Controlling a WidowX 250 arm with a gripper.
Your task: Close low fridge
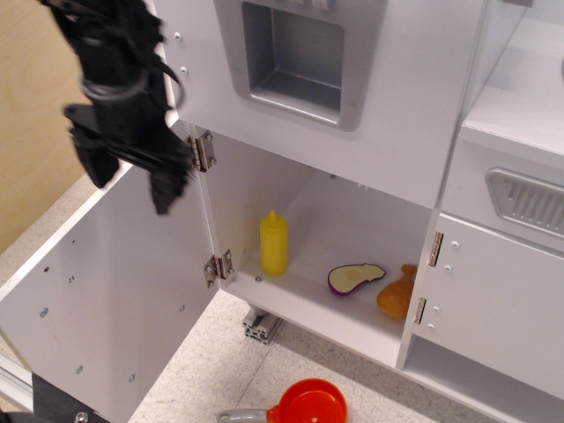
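Note:
The low fridge (pixel 291 211) stands open. Its large flat white door (pixel 115 291) is swung out to the left on metal hinges (pixel 216 264), and its inner face shows. The door's handle is hidden. My black gripper (pixel 130 181) hangs at the upper left, just above the door's top edge near the hinge side. Its two fingers (pixel 167 192) point down and are spread apart with nothing between them.
Inside the compartment are a yellow bottle (pixel 274 244), a purple eggplant slice (pixel 355 278) and an orange toy (pixel 397 293). A red pot (pixel 308 405) lies on the floor in front. The upper door with a grey dispenser (pixel 295 57) is above, a smaller cabinet door (pixel 493 300) at right, and a wooden panel (pixel 35 106) at left.

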